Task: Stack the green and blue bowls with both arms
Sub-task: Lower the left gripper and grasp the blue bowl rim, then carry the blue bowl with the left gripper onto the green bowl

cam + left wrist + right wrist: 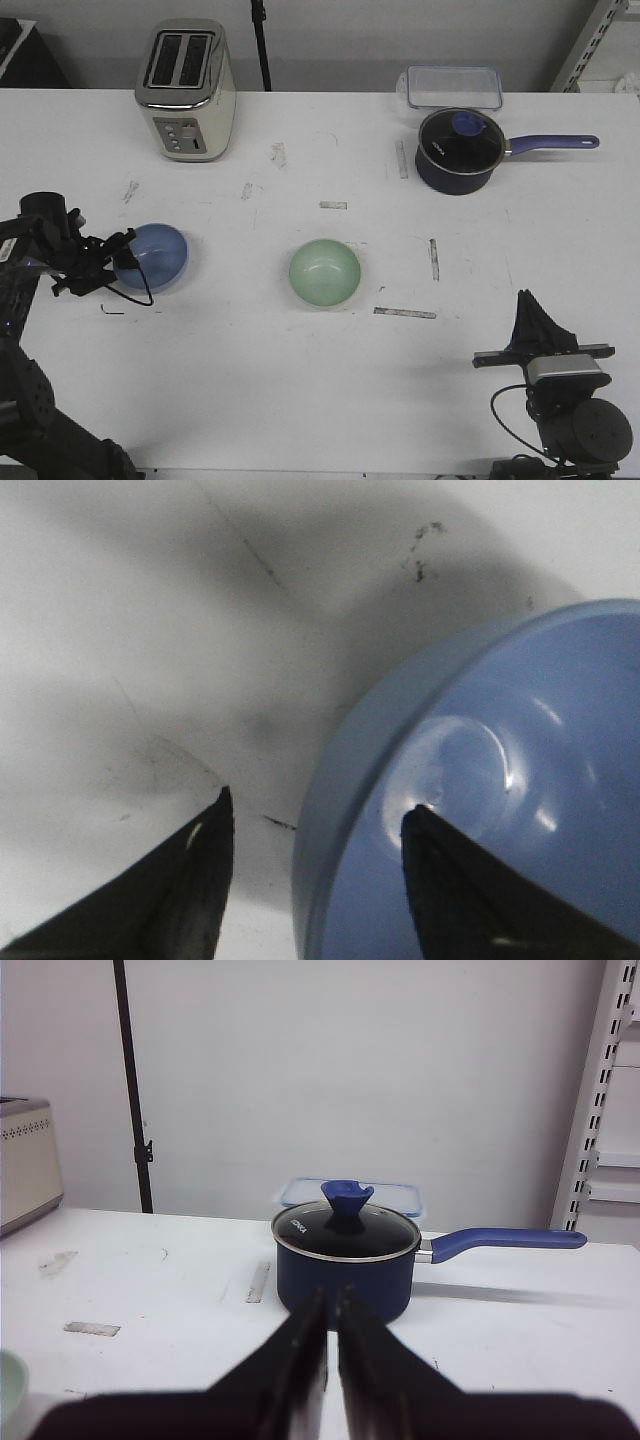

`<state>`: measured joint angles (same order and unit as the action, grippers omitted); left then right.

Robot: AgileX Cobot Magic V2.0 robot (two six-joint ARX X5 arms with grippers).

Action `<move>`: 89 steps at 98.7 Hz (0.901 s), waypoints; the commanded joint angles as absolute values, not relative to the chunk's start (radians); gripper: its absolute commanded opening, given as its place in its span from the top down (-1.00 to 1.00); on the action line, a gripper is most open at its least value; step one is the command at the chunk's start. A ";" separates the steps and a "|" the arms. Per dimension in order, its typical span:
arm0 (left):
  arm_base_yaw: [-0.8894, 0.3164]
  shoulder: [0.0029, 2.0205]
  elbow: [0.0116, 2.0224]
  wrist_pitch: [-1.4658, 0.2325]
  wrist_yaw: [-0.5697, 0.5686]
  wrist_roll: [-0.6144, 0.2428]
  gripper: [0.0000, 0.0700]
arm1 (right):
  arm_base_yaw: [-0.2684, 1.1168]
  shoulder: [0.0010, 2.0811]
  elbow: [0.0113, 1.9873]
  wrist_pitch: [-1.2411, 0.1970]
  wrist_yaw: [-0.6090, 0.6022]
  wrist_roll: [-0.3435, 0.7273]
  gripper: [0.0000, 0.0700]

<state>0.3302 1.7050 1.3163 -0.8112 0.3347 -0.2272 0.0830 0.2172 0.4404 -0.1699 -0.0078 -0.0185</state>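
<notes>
The blue bowl (155,255) rests upright on the white table at the left. My left gripper (118,262) is open at its left rim. In the left wrist view, one finger (190,880) is outside the blue bowl (520,760) and the other (470,900) is inside it, so the left gripper (318,805) straddles the rim with a gap on both sides. The green bowl (325,273) stands alone at the table's middle; a sliver of this green bowl (8,1385) shows in the right wrist view. My right gripper (527,305) (332,1295) is shut and empty near the front right.
A toaster (187,90) stands at the back left. A dark navy saucepan (458,150) with a lid and purple handle sits at the back right, in front of a clear lidded container (453,87). Tape strips (404,313) mark the table.
</notes>
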 commanded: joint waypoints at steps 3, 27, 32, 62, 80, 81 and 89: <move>0.326 1.733 1.335 -0.813 0.337 -0.221 0.07 | 0.082 0.215 0.445 -0.160 -0.010 -0.005 0.97; 0.322 1.736 1.335 -0.804 0.337 -0.222 0.57 | 0.082 0.215 0.445 -0.160 -0.010 -0.005 0.97; 0.322 1.736 1.335 -0.806 0.337 -0.222 0.80 | 0.082 0.215 0.445 -0.160 -0.010 -0.005 0.97; 0.311 1.726 1.335 -0.834 0.339 -0.241 1.00 | 0.082 0.215 0.445 -0.160 -0.010 -0.005 0.97; 0.274 1.660 1.336 -0.854 0.342 -0.266 1.00 | 0.082 0.215 0.445 -0.160 -0.010 -0.005 0.97; 0.271 1.655 1.336 -0.855 0.342 -0.271 1.00 | 0.082 0.215 0.445 -0.160 -0.010 -0.005 0.97; 0.238 1.629 1.338 -0.873 0.342 -0.289 1.00 | 0.082 0.215 0.445 -0.160 -0.010 -0.005 0.97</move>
